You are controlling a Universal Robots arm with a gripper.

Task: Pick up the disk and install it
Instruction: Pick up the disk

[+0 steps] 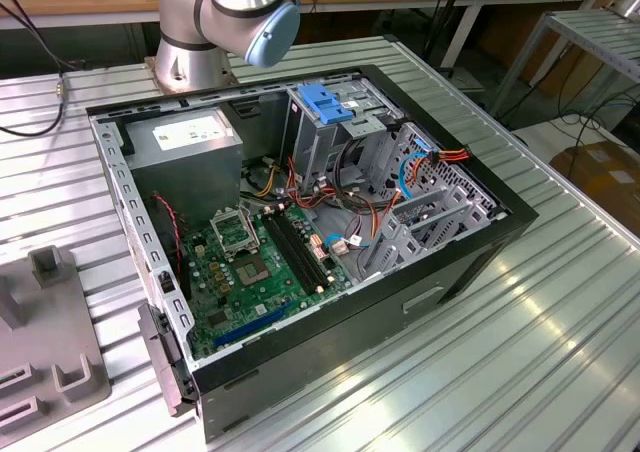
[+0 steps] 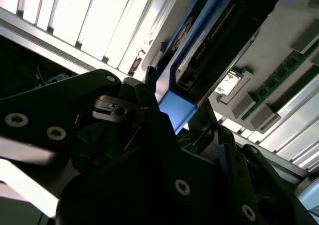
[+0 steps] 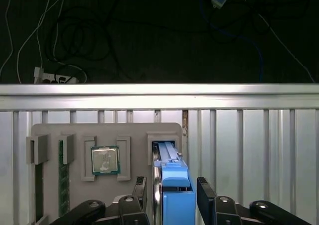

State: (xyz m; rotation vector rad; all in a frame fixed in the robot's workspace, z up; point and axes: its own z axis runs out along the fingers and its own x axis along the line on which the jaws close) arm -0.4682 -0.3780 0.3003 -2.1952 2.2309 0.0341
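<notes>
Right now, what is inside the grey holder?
The grey holder holds a processor, a memory stick and the disk, on edge in its slot; the slot's depth is hidden.

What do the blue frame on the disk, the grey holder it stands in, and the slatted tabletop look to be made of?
Disk: frame looks like matte blue moulded plastic, evenly coloured, soft-edged. Grey holder: dull, glare-free grey, probably plastic, though painted metal is possible. Tabletop: ribbed bare metal, likely aluminium, given its bright reflections.
</notes>
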